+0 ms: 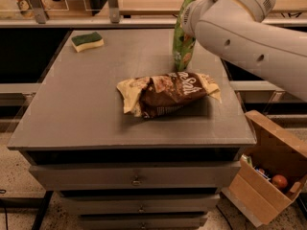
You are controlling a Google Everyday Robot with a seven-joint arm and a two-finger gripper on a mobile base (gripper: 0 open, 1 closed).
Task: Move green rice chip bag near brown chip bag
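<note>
Gripper (188, 20) by top of green rice chip bag (182, 44); can't tell its grip. Go slow & stop nr brown chip bag (168, 94).

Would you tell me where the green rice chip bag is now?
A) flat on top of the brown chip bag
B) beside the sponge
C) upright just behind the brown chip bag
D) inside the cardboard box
C: the green rice chip bag is upright just behind the brown chip bag, with the gripper at its upper part, mostly hidden by the arm.

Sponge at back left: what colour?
The sponge is green over yellow, camera view. The claw sits by the top of the green rice chip bag.
</note>
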